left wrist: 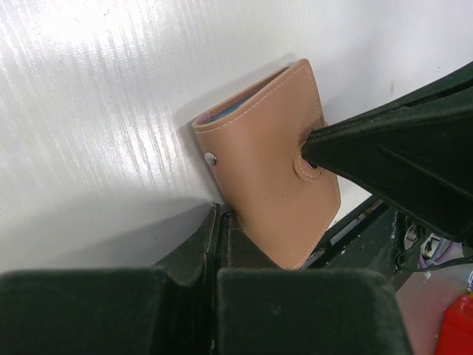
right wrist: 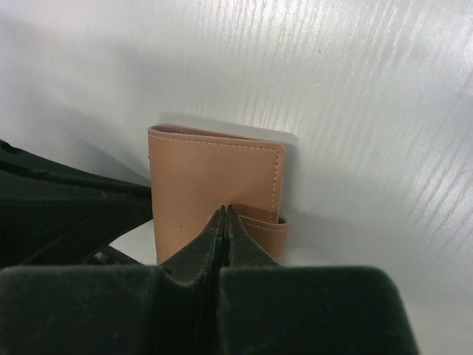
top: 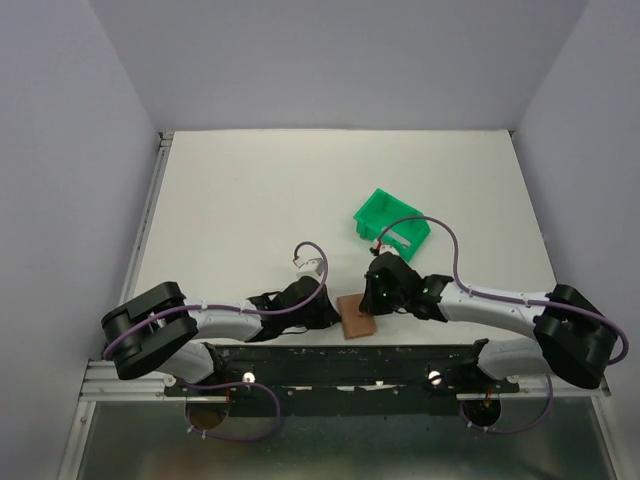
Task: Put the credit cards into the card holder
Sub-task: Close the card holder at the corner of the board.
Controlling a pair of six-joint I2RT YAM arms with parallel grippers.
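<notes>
The card holder [top: 357,318], a tan leather wallet, lies folded shut on the white table near its front edge. In the left wrist view the card holder [left wrist: 259,170] shows a metal snap and a thin pale blue card edge [left wrist: 230,111] inside the fold. My left gripper [left wrist: 222,212] is shut, its tips against the holder's near edge. My right gripper [right wrist: 225,211] is shut with nothing between its fingers, and its tip rests on the holder's snap tab [right wrist: 267,231]. From above, the left gripper [top: 333,312] and right gripper [top: 373,300] flank the holder. No loose cards show.
A green plastic bin [top: 392,225] stands behind the right gripper. The black rail of the arm bases [top: 350,360] runs just in front of the holder. The left gripper's dark finger [right wrist: 66,211] fills the left side of the right wrist view.
</notes>
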